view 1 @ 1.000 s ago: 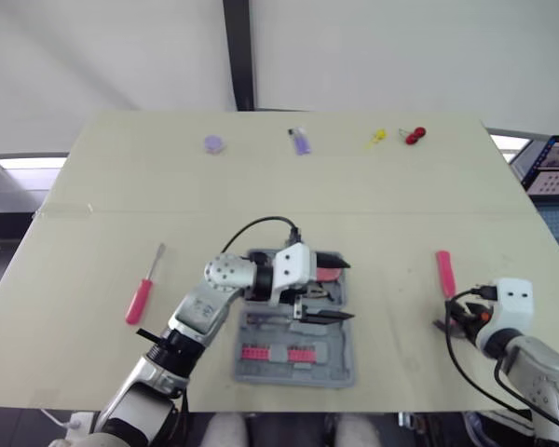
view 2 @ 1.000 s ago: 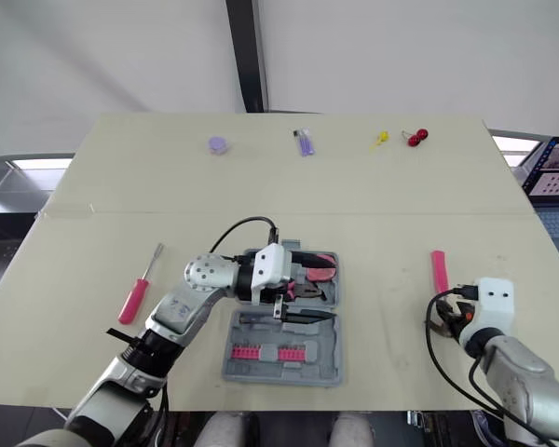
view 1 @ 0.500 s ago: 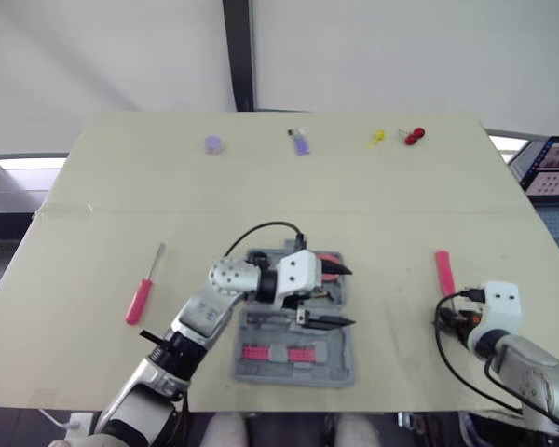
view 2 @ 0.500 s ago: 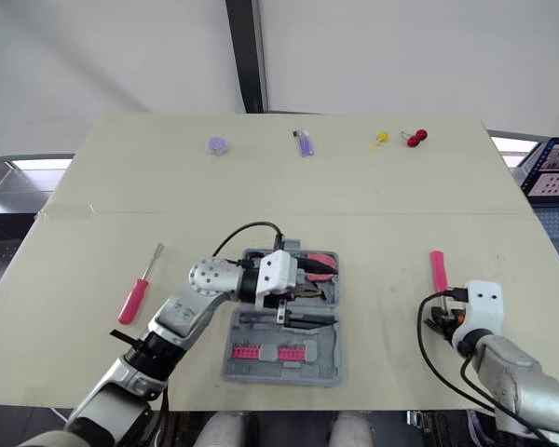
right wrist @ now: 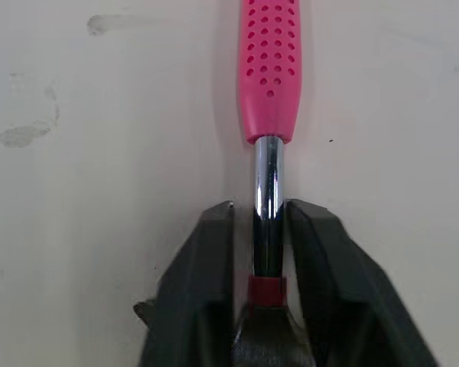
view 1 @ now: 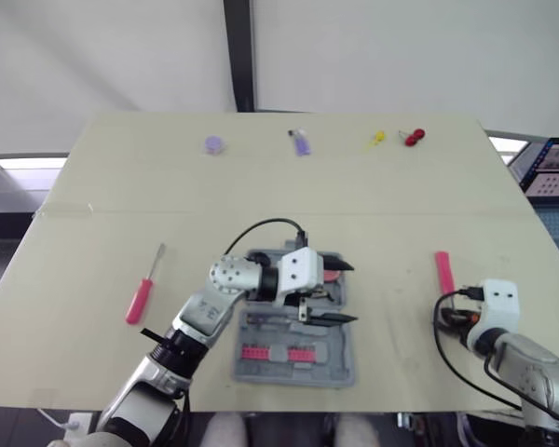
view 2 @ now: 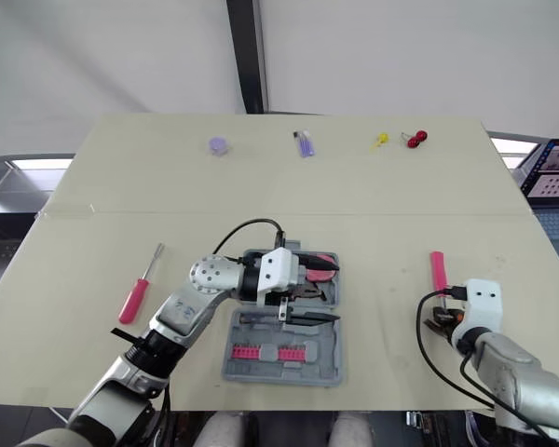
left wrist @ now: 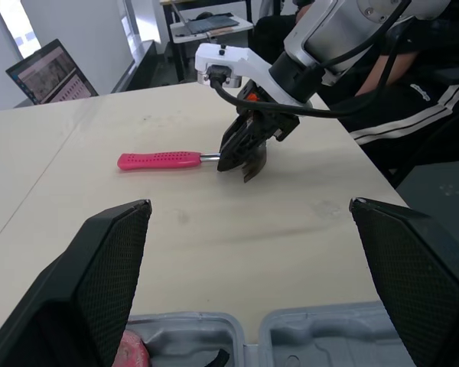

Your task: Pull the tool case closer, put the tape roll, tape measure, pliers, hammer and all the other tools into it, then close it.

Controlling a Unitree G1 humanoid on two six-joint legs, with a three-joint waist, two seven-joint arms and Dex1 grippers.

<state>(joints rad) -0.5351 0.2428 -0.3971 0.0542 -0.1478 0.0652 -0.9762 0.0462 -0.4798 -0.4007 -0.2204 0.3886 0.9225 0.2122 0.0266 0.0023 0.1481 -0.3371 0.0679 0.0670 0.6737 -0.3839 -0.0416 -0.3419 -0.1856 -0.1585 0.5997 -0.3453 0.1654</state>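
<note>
Right wrist view: my right claw (right wrist: 258, 210) has edged in, narrow astride the shaft of the hammer (right wrist: 268, 92), so pickup looks next; left claw (left wrist: 249, 202) gapes wide.

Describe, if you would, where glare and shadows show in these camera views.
Right wrist view: a bright glare streak runs down the hammer's chrome shaft. Left eye view: even, soft light on the table, only a faint shadow at the tool case. Left wrist view: the right gripper throws a small shadow on the table.
</note>
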